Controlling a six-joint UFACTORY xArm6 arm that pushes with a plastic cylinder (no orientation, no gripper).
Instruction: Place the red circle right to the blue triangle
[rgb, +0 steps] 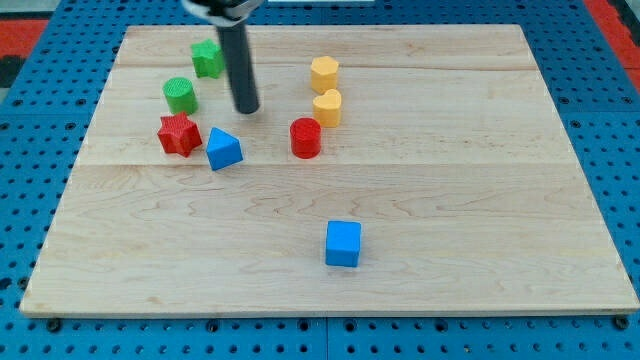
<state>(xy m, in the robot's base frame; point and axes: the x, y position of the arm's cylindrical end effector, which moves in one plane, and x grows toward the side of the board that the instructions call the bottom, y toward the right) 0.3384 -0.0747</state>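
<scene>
Wooden board (420, 250), red circle (305, 138) lower right of tool tip (246, 108), apart; blue triangle (223, 149) below; tool holds nothing.

We see a lab bench setup, not a home. A pale wooden board (420, 220) lies on a blue pegboard (610, 130) drilled with regular holes, the kind used for mounting rigs. At 12 o'clock a dark rod (240, 60) comes down from a machine arm. Small plastic blocks (343, 244) are scattered as test pieces.
</scene>
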